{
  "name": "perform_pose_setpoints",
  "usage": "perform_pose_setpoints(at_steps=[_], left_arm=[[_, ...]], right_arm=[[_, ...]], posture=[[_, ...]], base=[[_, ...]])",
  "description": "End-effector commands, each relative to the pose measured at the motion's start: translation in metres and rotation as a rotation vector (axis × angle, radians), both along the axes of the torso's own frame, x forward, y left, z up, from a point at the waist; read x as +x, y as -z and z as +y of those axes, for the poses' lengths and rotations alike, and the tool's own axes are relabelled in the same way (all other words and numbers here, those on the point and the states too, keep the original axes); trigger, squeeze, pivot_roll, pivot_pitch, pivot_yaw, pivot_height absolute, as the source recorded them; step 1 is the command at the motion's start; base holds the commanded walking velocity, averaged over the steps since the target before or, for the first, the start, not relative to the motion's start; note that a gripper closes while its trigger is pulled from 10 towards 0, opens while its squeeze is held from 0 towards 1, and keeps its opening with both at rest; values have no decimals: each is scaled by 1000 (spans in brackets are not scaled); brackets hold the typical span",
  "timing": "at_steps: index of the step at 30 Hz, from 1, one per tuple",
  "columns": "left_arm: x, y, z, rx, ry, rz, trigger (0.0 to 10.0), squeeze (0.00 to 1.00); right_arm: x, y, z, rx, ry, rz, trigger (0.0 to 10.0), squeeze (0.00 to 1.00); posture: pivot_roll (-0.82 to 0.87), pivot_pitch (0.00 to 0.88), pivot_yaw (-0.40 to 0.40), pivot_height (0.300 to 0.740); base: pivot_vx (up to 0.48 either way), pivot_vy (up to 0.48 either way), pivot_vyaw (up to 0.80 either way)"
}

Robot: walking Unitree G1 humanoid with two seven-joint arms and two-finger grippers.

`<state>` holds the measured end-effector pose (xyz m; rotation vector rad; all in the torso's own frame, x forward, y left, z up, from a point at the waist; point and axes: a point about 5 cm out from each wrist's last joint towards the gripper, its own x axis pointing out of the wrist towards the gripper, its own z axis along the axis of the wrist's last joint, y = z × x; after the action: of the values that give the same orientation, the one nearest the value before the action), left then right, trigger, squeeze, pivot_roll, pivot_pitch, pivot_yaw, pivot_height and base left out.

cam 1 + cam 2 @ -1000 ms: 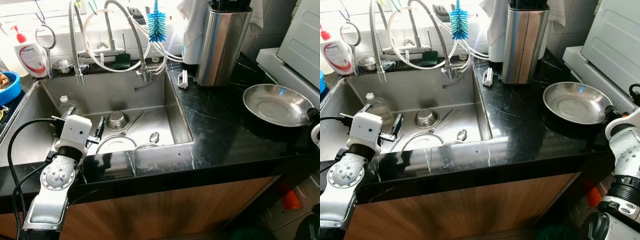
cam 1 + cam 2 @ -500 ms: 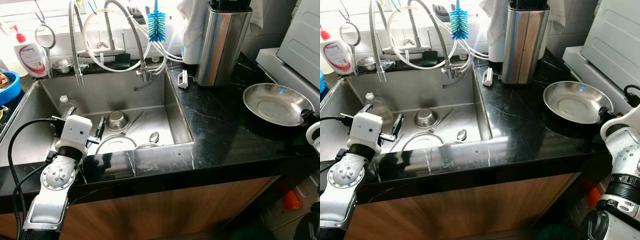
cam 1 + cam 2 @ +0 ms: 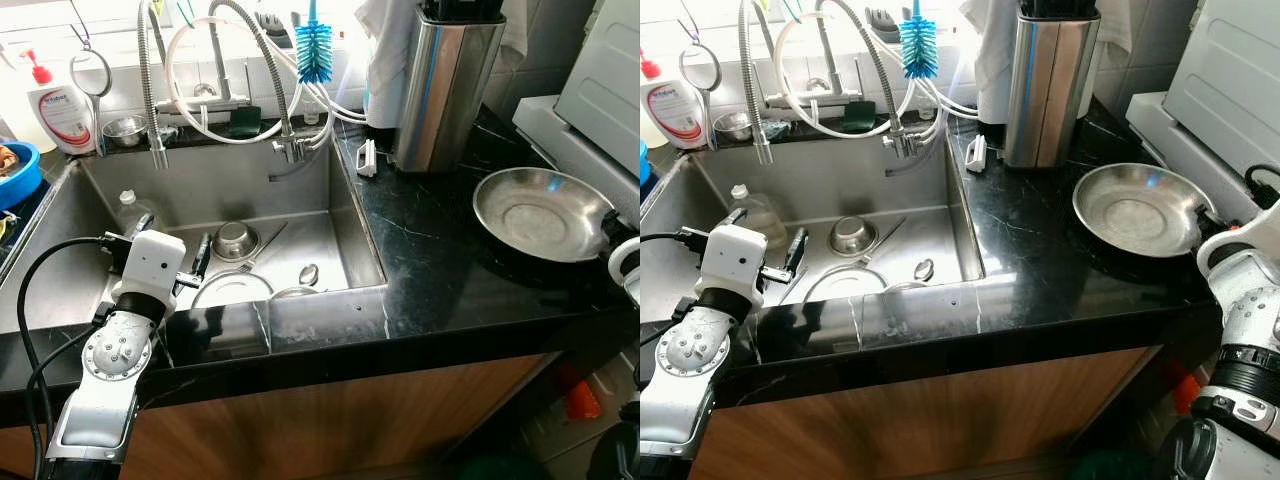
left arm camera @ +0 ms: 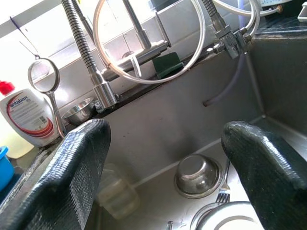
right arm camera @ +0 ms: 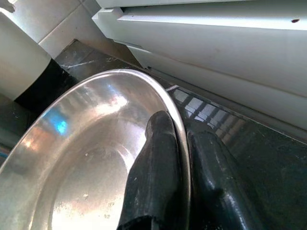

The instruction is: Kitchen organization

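Note:
A wide steel bowl (image 3: 540, 212) rests on the black counter (image 3: 440, 270) at the right. My right gripper (image 5: 182, 158) is shut on the steel bowl's rim, one finger inside and one outside. Over the sink's (image 3: 205, 190) left half my left gripper (image 4: 163, 158) stands open, holding nothing. Down in the sink lie a small steel bowl (image 3: 236, 240), a white plate (image 3: 230, 291), a spoon (image 3: 309, 273) and a plastic bottle (image 3: 128, 208).
A tall steel knife block (image 3: 444, 85) stands at the back of the counter. Faucet hoses (image 3: 215, 75), a blue bottle brush (image 3: 313, 50) and a soap bottle (image 3: 62, 112) line the back ledge. A white appliance (image 3: 600, 90) sits right of the bowl.
The steel bowl has slid left along the counter, pulled by my right gripper on its rim. The left arm has stayed still.

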<state>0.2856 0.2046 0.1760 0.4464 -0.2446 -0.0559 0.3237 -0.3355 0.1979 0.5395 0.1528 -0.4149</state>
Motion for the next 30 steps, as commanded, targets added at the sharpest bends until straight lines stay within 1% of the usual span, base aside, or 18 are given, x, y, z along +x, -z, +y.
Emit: perform_pose_setpoints(at_steps=[1, 2, 3, 4, 5, 8, 11, 12, 13, 14, 19, 23, 24, 26, 27, 29, 30], left_arm=[[2, 0, 1, 27, -7, 10, 10000, 0], [2, -1, -1, 28, -4, 5, 10000, 0], [2, -1, -1, 28, -4, 5, 10000, 0], [3, -3, -3, 28, 2, -4, 10000, 0], [4, -5, -4, 26, 4, -9, 10000, 0], [6, -10, -5, 21, 7, -22, 10000, 0], [10, -19, -7, -19, 8, -41, 10000, 0], [11, -21, -8, -28, 12, -43, 10000, 0], [13, -23, -10, -42, 23, -43, 10000, 0], [15, -28, -16, -80, 56, -37, 10000, 0], [18, -37, -30, -147, 150, -32, 10000, 0], [19, -39, -32, -158, 160, -26, 10000, 0], [21, -40, -39, -297, 239, 48, 10000, 0], [20, -38, -50, -466, 359, 160, 10000, 0], [20, -37, -52, -488, 384, 179, 10000, 0], [17, -36, -60, -536, 457, 226, 10000, 0], [16, -35, -62, -550, 477, 239, 10000, 0]], right_arm=[[2, -5, 6, -27, -16, -43, 0, 0], [3, -11, 11, -47, -37, -104, 0, 0], [3, -11, 11, -47, -37, -104, 0, 0], [3, -22, 18, -111, -61, -196, 0, 0], [3, -26, 24, -109, -79, -244, 0, 0], [2, -33, 34, -111, -116, -320, 0, 0], [-2, -39, 48, -114, -165, -424, 0, 0], [-2, -40, 50, -119, -176, -444, 1922, 0], [-4, -41, 53, -126, -187, -470, 1922, 0], [-6, -44, 58, -128, -202, -514, 10000, 0], [-11, -48, 70, -174, -236, -598, 10000, 0], [-13, -48, 72, -182, -243, -617, 10000, 0], [-21, -52, 90, -183, -352, -715, 10000, 0], [-33, -55, 108, -149, -471, -828, 10000, 0], [-34, -55, 109, -141, -486, -840, 10000, 0], [-39, -55, 117, -131, -555, -864, 10000, 0], [-41, -55, 120, -130, -580, -871, 10000, 0]], posture=[[3, 42, -2, 740], [3, 42, -3, 740], [3, 42, -3, 740], [5, 42, -4, 740], [5, 42, -4, 740], [6, 40, -3, 740], [10, 40, -4, 740], [13, 39, -5, 740], [14, 39, -6, 740], [15, 38, -6, 740], [20, 32, -6, 740], [20, 32, -6, 740], [27, 21, -3, 740], [28, 14, -5, 740], [28, 14, -5, 740], [25, 9, -5, 740], [25, 9, -5, 740]], base=[[0, 0, 0], [0, 0, 0], [0, 0, 0], [0, 0, 0], [0, 0, 0], [0, 0, 0], [0, 0, 0], [0, 0, 0], [0, 0, 0], [0, 0, 0], [0, 0, 0], [0, 0, 0], [0, 0, 0], [0, 0, 0], [0, 0, 0], [0, 0, 0], [0, 0, 0]])
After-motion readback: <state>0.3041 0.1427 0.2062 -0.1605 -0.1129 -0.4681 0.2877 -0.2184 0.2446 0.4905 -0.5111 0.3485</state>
